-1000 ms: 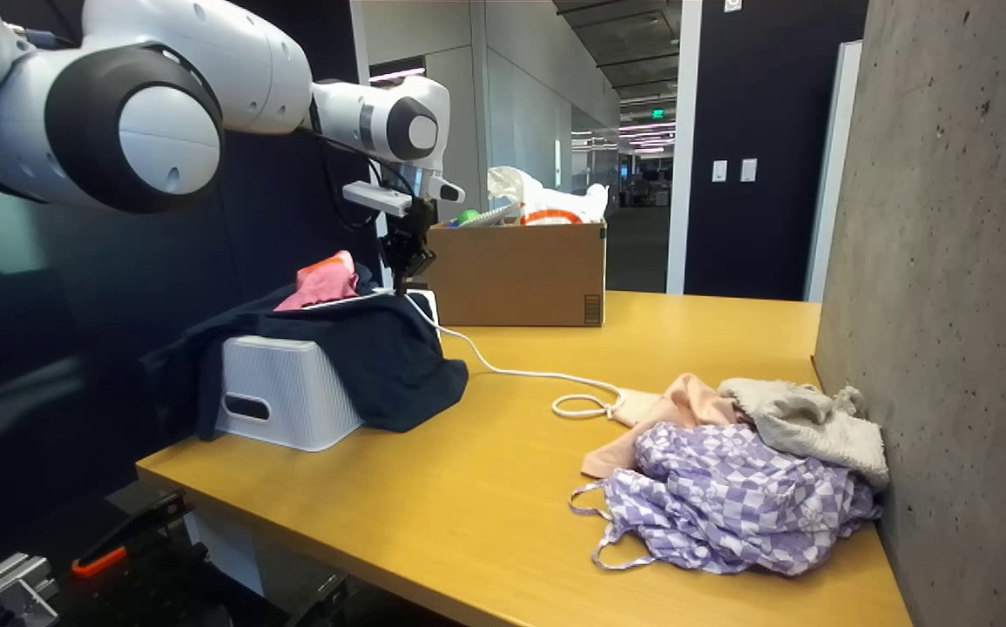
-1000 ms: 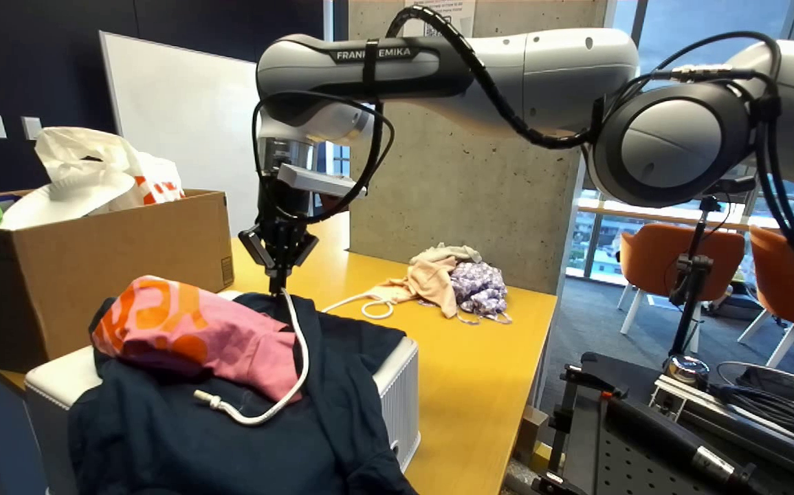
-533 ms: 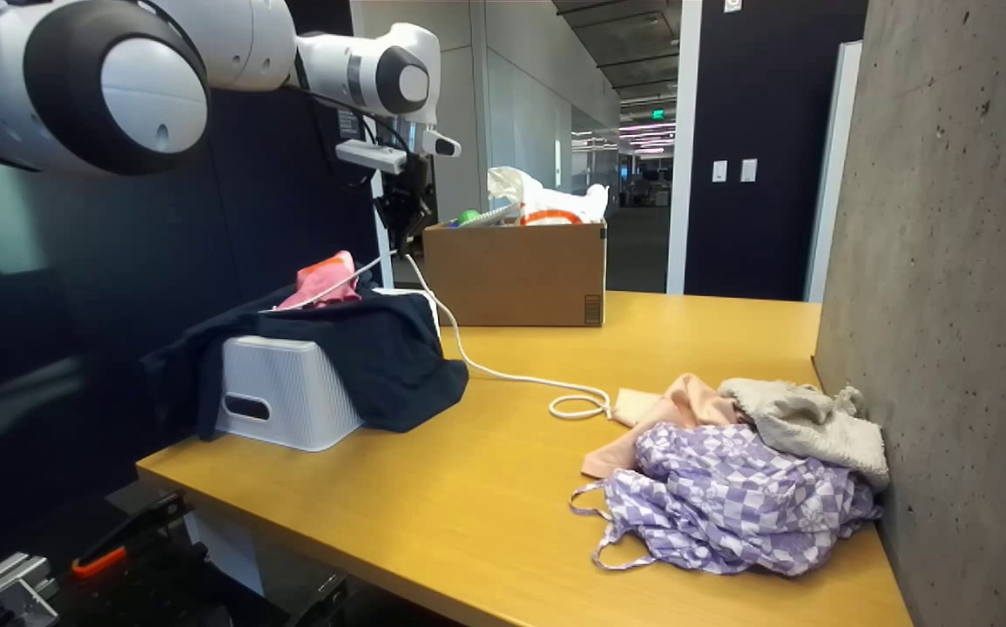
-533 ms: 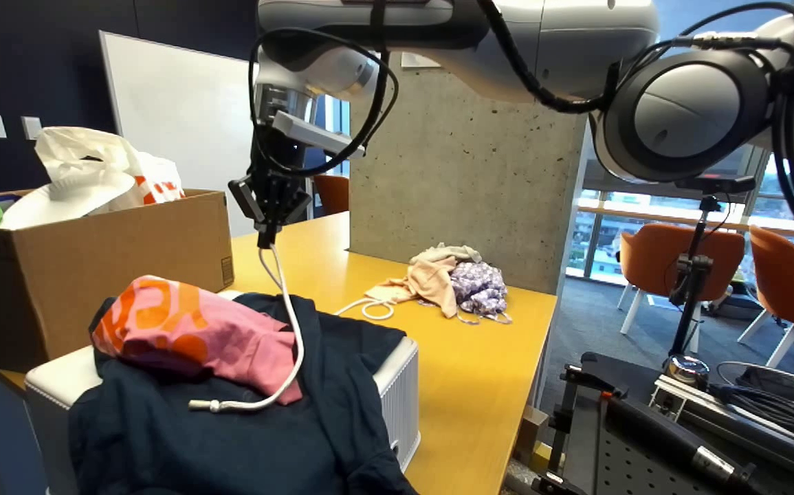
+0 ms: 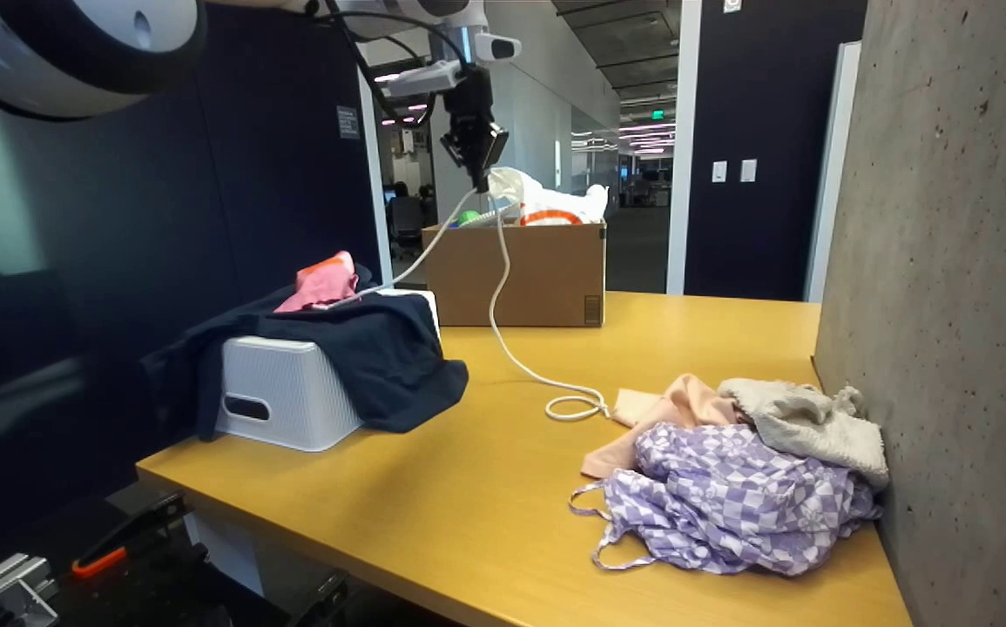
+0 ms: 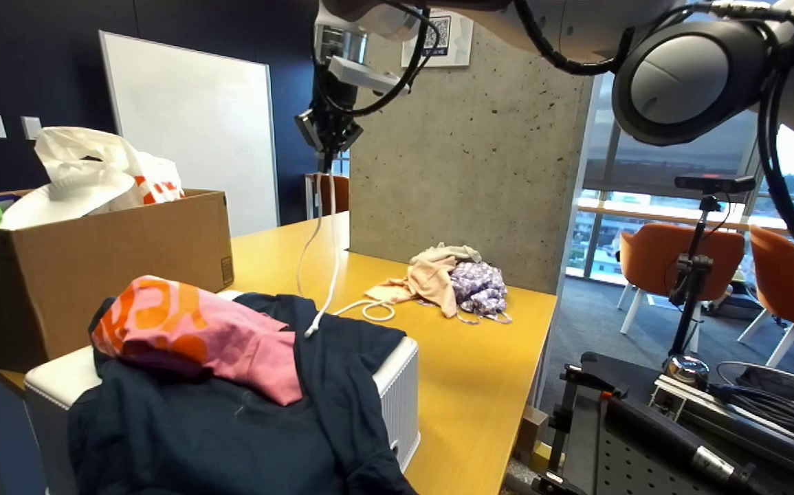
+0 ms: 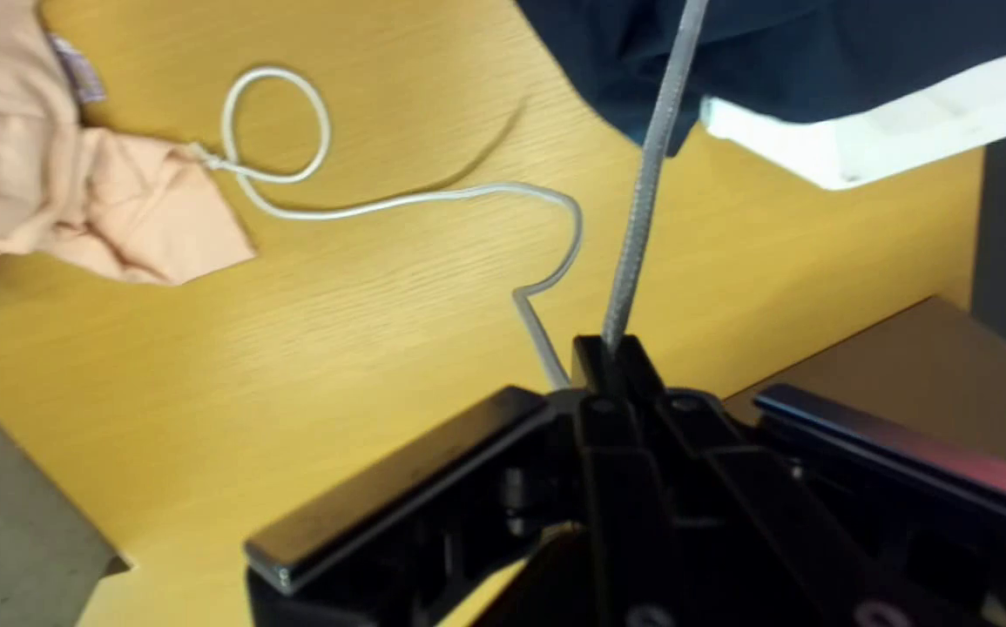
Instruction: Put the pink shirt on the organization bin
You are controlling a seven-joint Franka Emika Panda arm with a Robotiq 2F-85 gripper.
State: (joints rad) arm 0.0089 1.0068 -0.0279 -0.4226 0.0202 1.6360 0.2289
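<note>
I pinch the white cord (image 7: 644,196) in my gripper (image 7: 611,350), higher than the white bin (image 5: 280,392); the pink shirt (image 6: 232,337) lies on dark cloth (image 5: 372,348) atop that bin.

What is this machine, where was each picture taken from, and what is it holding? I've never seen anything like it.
The machine is a robot arm ending in a gripper that pinches like tongs. The exterior views were taken from two places outside the robot; the wrist view was taken from the arm's wrist, looking down past the gripper. The gripper is shut on a white cord, holding it above the yellow table. Part of the cord hangs down to a loop on the table, at the edge of a peach garment. That garment is heaped with a purple checkered strappy top and a cream cloth. A cardboard box and a white ribbed bin also stand there. A navy garment drapes over the bin, with a pink-and-orange garment on top.
</note>
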